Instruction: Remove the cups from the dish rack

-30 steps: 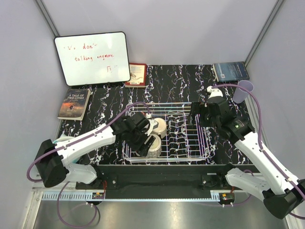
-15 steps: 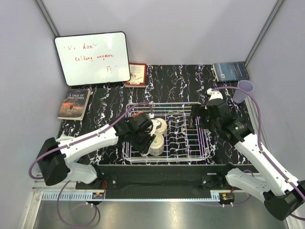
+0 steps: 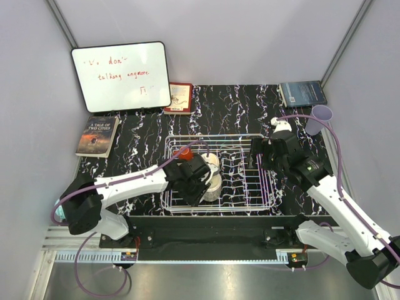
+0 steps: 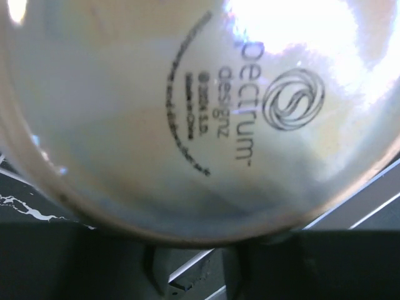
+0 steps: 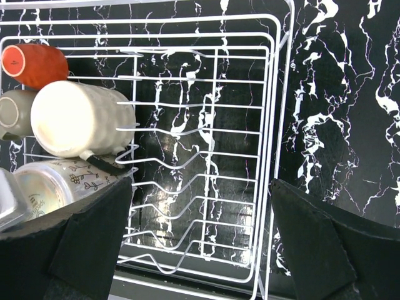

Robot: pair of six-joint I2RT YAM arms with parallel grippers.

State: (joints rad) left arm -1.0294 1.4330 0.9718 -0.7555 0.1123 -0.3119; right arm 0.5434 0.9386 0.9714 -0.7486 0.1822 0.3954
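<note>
- From above: one tumbler [image 3: 320,119] already out, standing on the table [image 3: 231,106] well beyond the far right corner of the rack [image 3: 250,181].
- Not yet out, all crowded in the rack's left part: orange cup [image 3: 184,152] at the far left corner, cream mug [image 3: 212,162] just nearer, shiny mug [image 3: 214,185] towards the front edge.
- Left claw [image 3: 201,184] low inside the rack, right against the shiny mug. Fingers hidden from this view, so cannot tell how far closed, nor whether gripping.
- Right claw [image 3: 262,153] above the rack's right side, well apart from every cup.
- From the left wrist: almost nothing but the printed base of the shiny mug [image 4: 187,112], filling the view, with a few rack wires below. Both fingers show along the bottom edge, but again cannot tell the grip.
- From the right wrist: right claw [image 5: 200,250] spread wide, pads [image 5: 94,244] far apart, nothing between them, only bare rack wires underneath.
- Same view, rack's left part: orange cup, small greyish cup [image 5: 11,112] just below it, cream mug lying on its side, shiny mug nearest the front.
- Judgement: early in the task, with one cup unloaded and probably four left. Likely step in hand: taking the shiny mug out of the rack.
</note>
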